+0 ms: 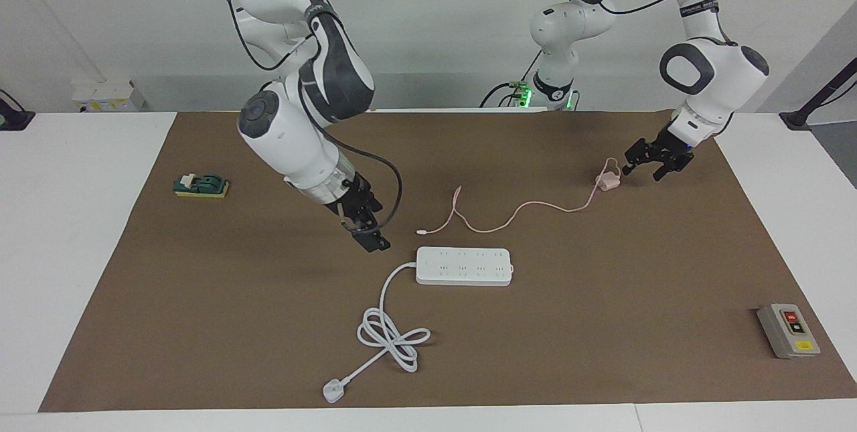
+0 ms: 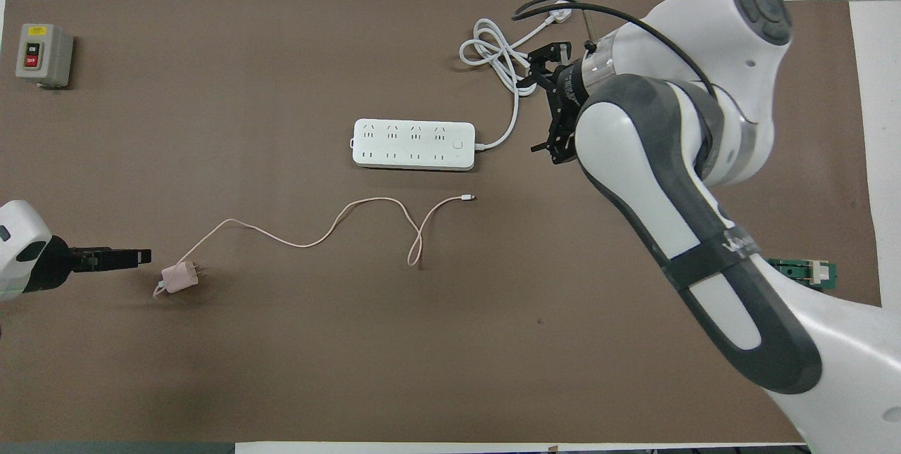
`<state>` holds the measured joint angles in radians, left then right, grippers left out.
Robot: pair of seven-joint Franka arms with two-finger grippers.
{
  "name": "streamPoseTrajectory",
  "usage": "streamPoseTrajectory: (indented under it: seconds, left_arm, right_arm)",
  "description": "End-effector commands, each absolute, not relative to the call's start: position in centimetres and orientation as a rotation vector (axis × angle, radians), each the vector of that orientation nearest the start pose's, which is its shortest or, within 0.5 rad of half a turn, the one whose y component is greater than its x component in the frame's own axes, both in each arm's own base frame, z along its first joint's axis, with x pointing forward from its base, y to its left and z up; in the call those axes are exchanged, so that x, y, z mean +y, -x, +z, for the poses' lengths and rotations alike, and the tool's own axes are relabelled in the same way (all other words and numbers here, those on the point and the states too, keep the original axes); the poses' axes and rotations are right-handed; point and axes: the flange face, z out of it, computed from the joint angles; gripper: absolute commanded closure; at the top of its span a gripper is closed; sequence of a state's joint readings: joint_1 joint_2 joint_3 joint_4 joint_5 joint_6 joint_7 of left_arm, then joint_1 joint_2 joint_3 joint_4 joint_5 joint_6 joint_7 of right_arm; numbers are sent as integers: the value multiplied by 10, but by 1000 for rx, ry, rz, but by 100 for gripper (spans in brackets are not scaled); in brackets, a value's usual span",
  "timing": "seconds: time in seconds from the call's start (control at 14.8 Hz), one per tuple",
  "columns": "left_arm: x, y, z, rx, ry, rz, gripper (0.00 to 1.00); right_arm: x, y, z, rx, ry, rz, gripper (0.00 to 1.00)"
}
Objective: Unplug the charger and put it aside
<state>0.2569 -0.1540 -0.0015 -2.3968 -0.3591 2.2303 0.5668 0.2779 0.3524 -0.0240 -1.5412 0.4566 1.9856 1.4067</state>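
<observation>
Brown mat, white walls. Charger (image 1: pixel 608 182) lies loose, well apart from the strip (image 1: pixel 464 266) toward the left arm's end, nearer the robots: set aside, I'd say. Left gripper (image 1: pixel 653 166) hangs just beside it, open and empty. Right gripper (image 1: pixel 365 230), empty, jaws apart, hangs beside the strip's corded end. Overhead view alone shows the charger's prongs.

Charger (image 1: pixel 608 182) nearer robots than pwr strip (image 1: pixel 464 266)
</observation>
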Motion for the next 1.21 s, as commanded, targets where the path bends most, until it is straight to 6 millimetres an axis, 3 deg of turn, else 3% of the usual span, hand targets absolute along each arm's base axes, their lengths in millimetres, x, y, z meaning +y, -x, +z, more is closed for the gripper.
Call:
streamPoseTrajectory:
  seconds: [0.0,0.2,0.34,0.74,1.01,1.15]
  left_arm:
    - [117,-497,409,123,3381,-176,0]
    - [119,-527,456,54,3282,-144,0]
    - [112,-545,502,-31,3257,-92,0]
    - [61,-553,588,-258,3206,-45,0]
    - [19,-559,612,-143,3152,36,0]
    - [-1,-549,617,-88,3161,42,0]
  right_arm:
    - [165,-638,491,1573,2282,318,0]
    - [127,-628,516,1383,2449,253,0]
    - [101,-620,530,1167,2588,214,0]
    - [42,-601,568,525,2947,27,0]
    - [21,-581,596,137,3076,-10,0]
    - [6,-567,609,-9,3085,14,0]
